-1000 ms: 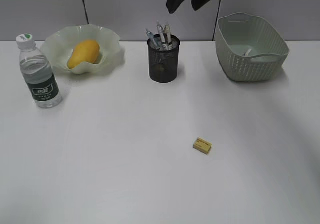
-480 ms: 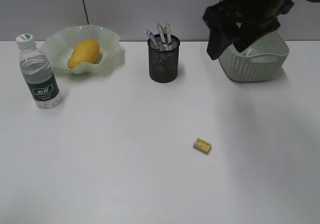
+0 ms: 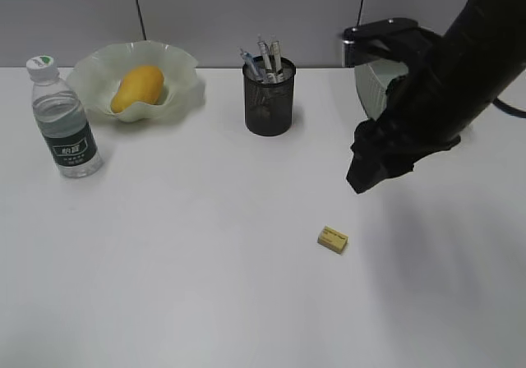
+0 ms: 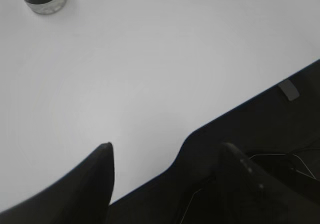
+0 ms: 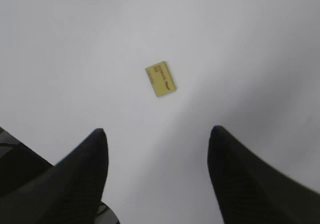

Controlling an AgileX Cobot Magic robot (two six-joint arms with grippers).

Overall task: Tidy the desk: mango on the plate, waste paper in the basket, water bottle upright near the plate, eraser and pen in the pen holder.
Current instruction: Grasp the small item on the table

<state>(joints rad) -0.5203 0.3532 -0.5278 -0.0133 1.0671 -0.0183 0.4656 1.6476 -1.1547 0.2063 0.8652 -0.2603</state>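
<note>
The yellow eraser [image 3: 333,239] lies flat on the white worktop [image 3: 205,261], right of centre in the lower half of the exterior view, untouched and alone. Above it and to its right hangs the right gripper [image 3: 366,175], a dark mass reaching in from the upper right of the frame and hiding much of the pale green basket [image 3: 371,89] behind it. In the right wrist view its two fingers [image 5: 95,156] stand spread apart with nothing between them, and the eraser [image 5: 160,78] shows above the gap, near the middle of the frame.

At the upper left, the mango [image 3: 137,88] rests in the ruffled green plate [image 3: 185,64]. The water bottle [image 3: 64,123] stands upright just beside the plate, at the left edge. The black mesh pen holder [image 3: 269,101] stands at upper centre with several pens [image 3: 265,57] sticking out of it.

The left gripper [image 4: 165,151] shows only in its own wrist view, at the bottom of the frame, its fingers [image 4: 100,174] parted and empty over the worktop's front edge, with the bottle's base at upper left.
</note>
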